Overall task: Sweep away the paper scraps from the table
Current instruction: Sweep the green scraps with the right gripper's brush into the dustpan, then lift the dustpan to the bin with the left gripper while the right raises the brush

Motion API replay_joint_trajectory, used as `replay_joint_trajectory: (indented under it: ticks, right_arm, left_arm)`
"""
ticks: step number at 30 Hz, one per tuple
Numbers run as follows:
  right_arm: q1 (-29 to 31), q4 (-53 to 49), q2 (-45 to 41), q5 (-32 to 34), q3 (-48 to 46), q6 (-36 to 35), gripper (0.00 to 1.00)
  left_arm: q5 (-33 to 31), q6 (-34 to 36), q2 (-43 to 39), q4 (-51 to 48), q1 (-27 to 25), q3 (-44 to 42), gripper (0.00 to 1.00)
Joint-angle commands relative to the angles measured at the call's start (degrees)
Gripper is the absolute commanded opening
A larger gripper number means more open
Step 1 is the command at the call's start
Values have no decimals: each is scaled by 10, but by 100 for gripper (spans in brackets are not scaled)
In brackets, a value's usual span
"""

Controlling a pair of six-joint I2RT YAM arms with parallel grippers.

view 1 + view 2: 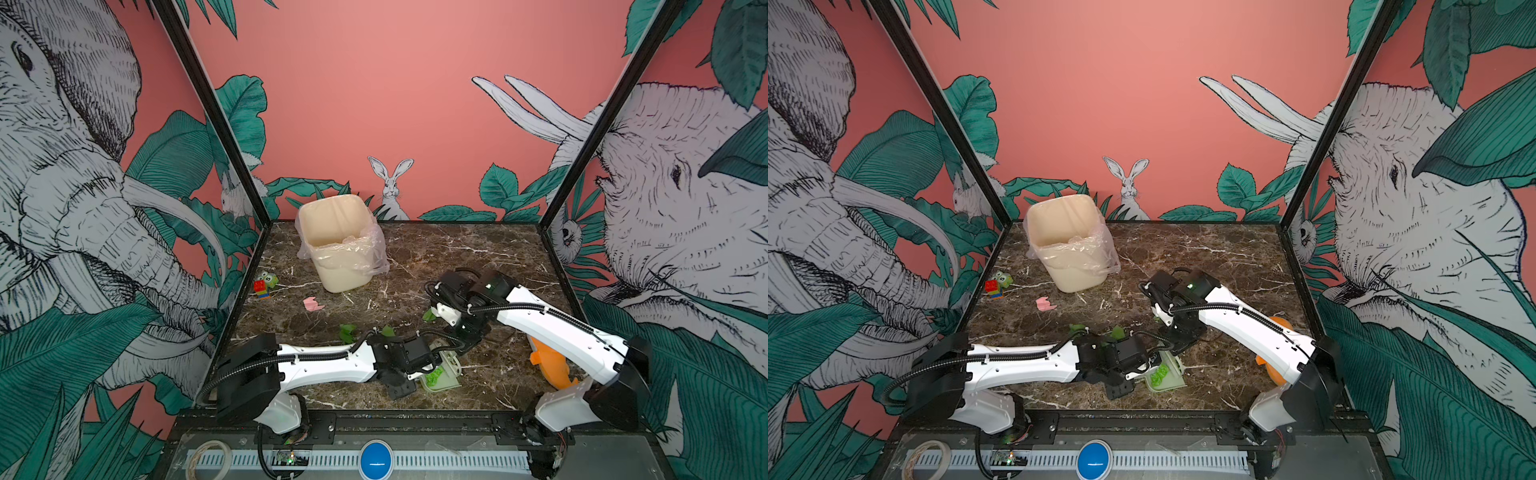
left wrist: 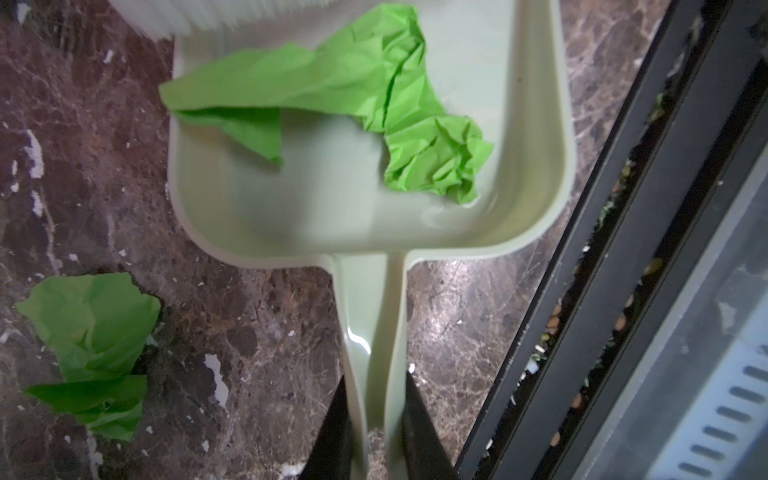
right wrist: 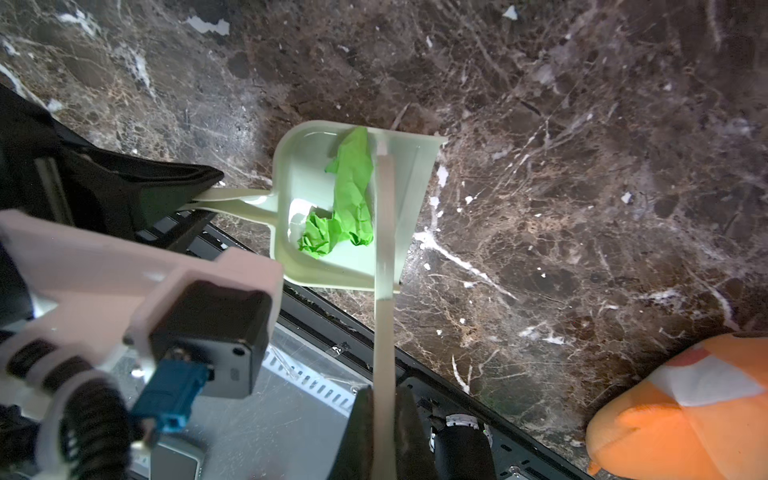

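Observation:
My left gripper (image 2: 376, 378) is shut on the handle of a pale green dustpan (image 2: 316, 208) that lies on the table (image 1: 457, 257) near its front edge. Crumpled green paper scraps (image 2: 365, 79) lie inside the pan (image 3: 299, 187). My right gripper (image 3: 383, 390) is shut on the thin cream handle of a brush (image 3: 382, 316), whose head reaches across the pan's open mouth. More paper scraps lie loose on the marble: a pink one (image 1: 313, 304), green ones (image 1: 347, 332) (image 1: 388, 331) behind the left arm, and another green one (image 1: 429, 316) by the right wrist.
A cream bin (image 1: 340, 245) lined with clear plastic stands at the back left. Red-and-green toy blocks (image 1: 264, 284) sit by the left wall. An orange fish toy (image 1: 548, 365) lies under the right arm. The black frame (image 2: 623, 249) runs close beside the dustpan.

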Motion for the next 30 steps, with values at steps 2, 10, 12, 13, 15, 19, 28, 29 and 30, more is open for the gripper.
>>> replay_joint_trajectory:
  ticks: [2,10,12,13,15,19,28,29,30]
  right_arm:
    - [-11,-38,-37,39,9,11,0]
    - [-64,-53,-77,48,21,-4,0]
    - [-81,-53,-86,46,24,-8,0]
    - [-90,-52,-92,44,23,-11,0]
    - [-108,-47,-102,38,18,-14,0]
    - [-135,-34,-119,21,-1,-19,0]
    - [-167,8,-151,-22,-58,-21,0]
    - [-169,11,-151,-27,-61,-23,0]
    - [-172,14,-151,-31,-64,-25,0]
  left_arm:
    - [-18,-8,-26,2,2,-15,4]
    - [-46,-5,-70,9,2,-19,2]
    - [-53,-6,-82,9,3,-18,2]
    - [-57,-7,-88,8,3,-16,2]
    - [-68,-10,-105,6,2,-13,2]
    - [-87,-17,-137,-4,3,1,2]
    - [-112,-40,-174,-81,24,79,2]
    - [-113,-42,-177,-88,28,87,2]
    - [-115,-45,-181,-97,33,96,2]
